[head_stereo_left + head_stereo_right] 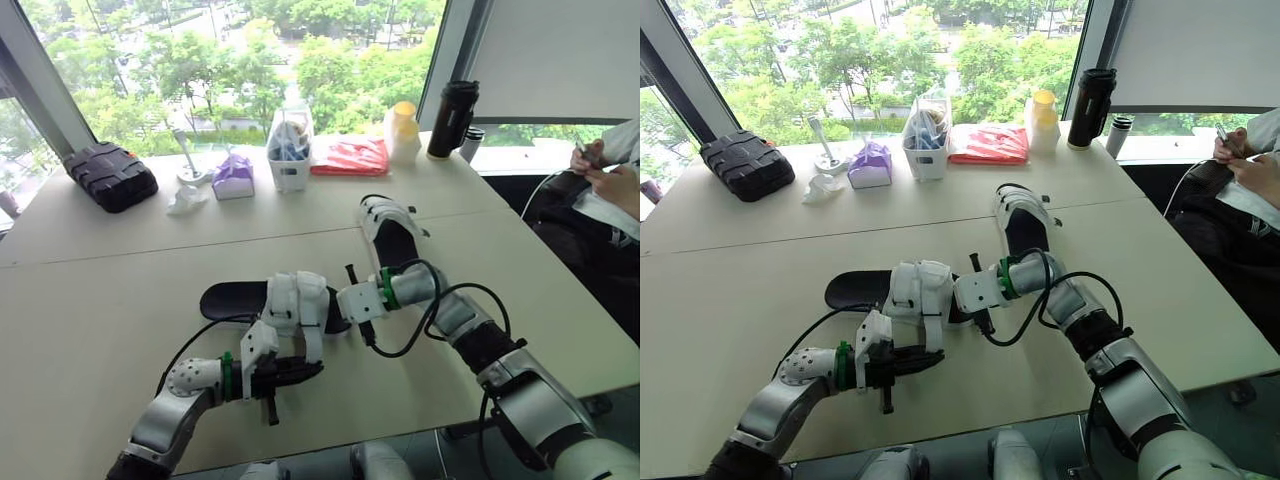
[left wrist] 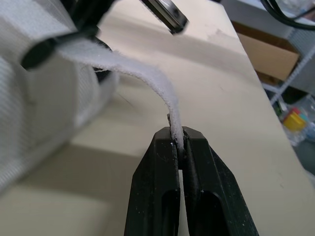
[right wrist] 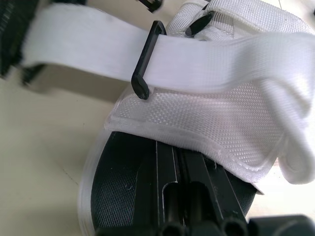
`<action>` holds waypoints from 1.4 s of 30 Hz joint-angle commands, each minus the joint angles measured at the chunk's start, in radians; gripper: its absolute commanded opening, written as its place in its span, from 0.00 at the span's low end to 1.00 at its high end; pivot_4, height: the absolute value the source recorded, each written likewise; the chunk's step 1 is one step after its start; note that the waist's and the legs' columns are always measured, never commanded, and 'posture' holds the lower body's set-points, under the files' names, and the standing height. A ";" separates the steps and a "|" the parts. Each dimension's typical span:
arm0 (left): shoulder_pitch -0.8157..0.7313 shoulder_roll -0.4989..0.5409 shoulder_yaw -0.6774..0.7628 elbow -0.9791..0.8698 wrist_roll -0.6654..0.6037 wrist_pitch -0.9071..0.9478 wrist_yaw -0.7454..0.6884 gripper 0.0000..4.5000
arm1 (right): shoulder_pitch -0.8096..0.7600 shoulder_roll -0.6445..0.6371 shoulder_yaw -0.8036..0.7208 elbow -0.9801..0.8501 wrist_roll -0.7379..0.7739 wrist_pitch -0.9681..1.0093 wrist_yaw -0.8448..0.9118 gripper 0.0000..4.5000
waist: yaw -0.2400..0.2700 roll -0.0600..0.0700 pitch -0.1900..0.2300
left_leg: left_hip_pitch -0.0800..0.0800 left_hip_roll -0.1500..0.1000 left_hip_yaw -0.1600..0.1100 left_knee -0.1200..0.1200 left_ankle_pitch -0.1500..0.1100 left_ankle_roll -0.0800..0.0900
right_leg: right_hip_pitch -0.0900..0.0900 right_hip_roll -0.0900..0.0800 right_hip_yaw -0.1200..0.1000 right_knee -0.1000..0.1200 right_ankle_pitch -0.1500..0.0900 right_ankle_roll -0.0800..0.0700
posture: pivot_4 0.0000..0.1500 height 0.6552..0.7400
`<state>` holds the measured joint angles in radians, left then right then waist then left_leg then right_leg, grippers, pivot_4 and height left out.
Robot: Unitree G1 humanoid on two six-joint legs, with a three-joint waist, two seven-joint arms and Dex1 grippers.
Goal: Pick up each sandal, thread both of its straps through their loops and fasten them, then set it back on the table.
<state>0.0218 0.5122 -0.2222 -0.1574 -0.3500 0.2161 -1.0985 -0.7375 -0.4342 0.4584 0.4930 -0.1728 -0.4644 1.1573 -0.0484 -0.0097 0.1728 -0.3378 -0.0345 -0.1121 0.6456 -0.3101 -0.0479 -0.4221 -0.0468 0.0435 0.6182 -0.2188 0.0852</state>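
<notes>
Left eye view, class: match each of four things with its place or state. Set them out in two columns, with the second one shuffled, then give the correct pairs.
Things:
1. left gripper
2. far sandal
3. black flask
4. black case

Places or states:
A. stands upright at the far right of the table
B. lies at the far left
C. fingers shut on a white strap
D. lies mid-table, beyond the near sandal

Pairs: 1-C; 2-D; 3-A; 4-B
</notes>
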 commanded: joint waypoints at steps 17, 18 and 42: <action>-0.033 0.186 0.077 -0.209 -0.010 -0.227 -0.075 0.01 | 0.001 0.016 0.042 0.062 -0.038 -0.013 0.017 0.00 | -0.006 0.000 0.000 | -0.001 0.004 0.001 0.000 -0.001 0.002 | -0.002 0.001 0.000 -0.001 -0.001 -0.002 | 1.00 1.00; -0.062 0.189 0.089 -0.214 -0.035 -0.207 -0.080 0.01 | -0.002 0.019 0.041 0.069 -0.040 -0.016 0.014 0.00 | -0.007 0.000 0.000 | -0.001 0.004 0.001 0.000 -0.001 0.002 | -0.002 0.001 0.000 -0.001 -0.001 -0.002 | 1.00 1.00; -0.622 0.103 0.149 0.301 -0.387 0.563 -0.198 0.01 | -0.041 0.027 0.047 0.129 -0.054 -0.049 -0.025 0.00 | -0.018 -0.001 0.007 | -0.002 0.002 0.002 0.002 -0.001 0.002 | -0.003 0.003 0.000 0.002 0.001 0.002 | 1.00 1.00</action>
<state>-0.5685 0.6292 -0.1081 0.1313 -0.7290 0.7819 -1.3091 -0.7921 -0.3914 0.4826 0.5823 -0.1801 -0.5329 1.1244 -0.0669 -0.0107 0.1797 -0.3400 -0.0333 -0.1104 0.6475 -0.3110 -0.0463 -0.4250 -0.0443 0.0432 0.6198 -0.2173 0.0869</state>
